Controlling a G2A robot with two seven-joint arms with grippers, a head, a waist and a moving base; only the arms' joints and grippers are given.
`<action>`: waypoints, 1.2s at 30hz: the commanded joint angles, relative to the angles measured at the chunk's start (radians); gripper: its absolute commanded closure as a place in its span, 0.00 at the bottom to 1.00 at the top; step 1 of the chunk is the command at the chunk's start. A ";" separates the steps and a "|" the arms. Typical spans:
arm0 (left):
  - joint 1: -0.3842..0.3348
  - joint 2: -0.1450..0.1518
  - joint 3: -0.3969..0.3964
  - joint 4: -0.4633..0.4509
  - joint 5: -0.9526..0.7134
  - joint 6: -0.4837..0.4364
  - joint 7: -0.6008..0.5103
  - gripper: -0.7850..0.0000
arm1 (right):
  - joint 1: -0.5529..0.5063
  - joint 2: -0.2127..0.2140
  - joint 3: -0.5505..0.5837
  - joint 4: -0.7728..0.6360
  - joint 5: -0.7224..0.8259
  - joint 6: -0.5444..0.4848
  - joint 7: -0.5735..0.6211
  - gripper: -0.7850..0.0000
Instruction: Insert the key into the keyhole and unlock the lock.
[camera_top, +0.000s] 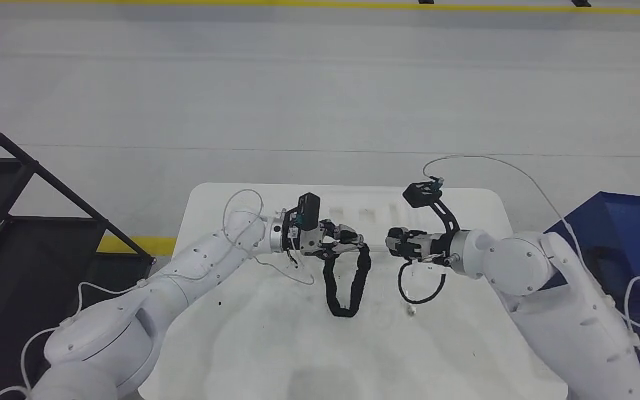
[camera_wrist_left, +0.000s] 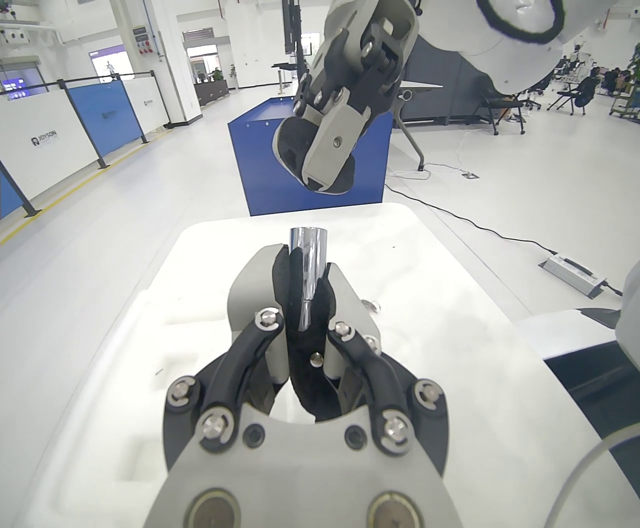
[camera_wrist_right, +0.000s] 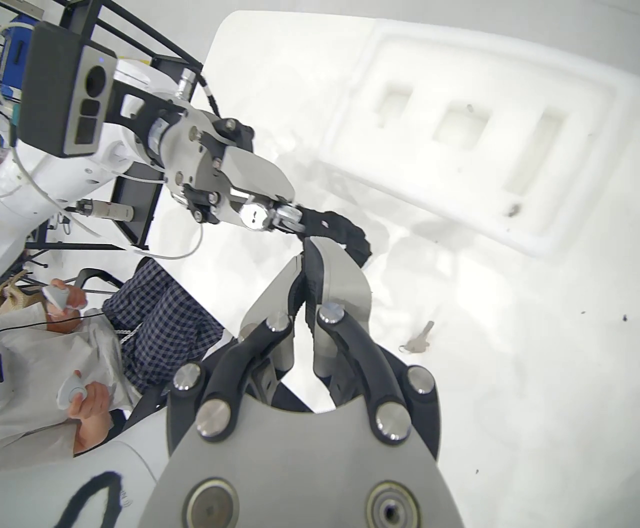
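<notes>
So the left gripper (camera_wrist_left: 305, 267) is clamped on the lock (camera_wrist_left: 307, 245), right gripper (camera_wrist_right: 309, 255) pinched shut, looks empty; key (camera_wrist_right: 420, 342) lies near mid-tabletop, so it might just jab the lock loose.

White arms (camera_top: 190, 270); grey left tool (camera_wrist_left: 306, 265); black links (camera_wrist_left: 240, 350); silver screws (camera_wrist_left: 216, 425)
</notes>
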 joint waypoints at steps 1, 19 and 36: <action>0.004 0.014 -0.015 -0.013 0.005 -0.005 -0.005 1.00 | -0.019 0.006 0.019 0.004 -0.018 -0.029 -0.004 1.00; 0.114 0.192 -0.169 -0.278 0.014 -0.091 -0.091 1.00 | -0.219 0.048 0.122 0.045 -0.257 0.002 0.097 1.00; 0.135 0.235 -0.201 -0.306 -0.006 -0.091 -0.091 1.00 | -0.112 0.010 -0.052 0.245 -0.295 0.222 0.221 0.66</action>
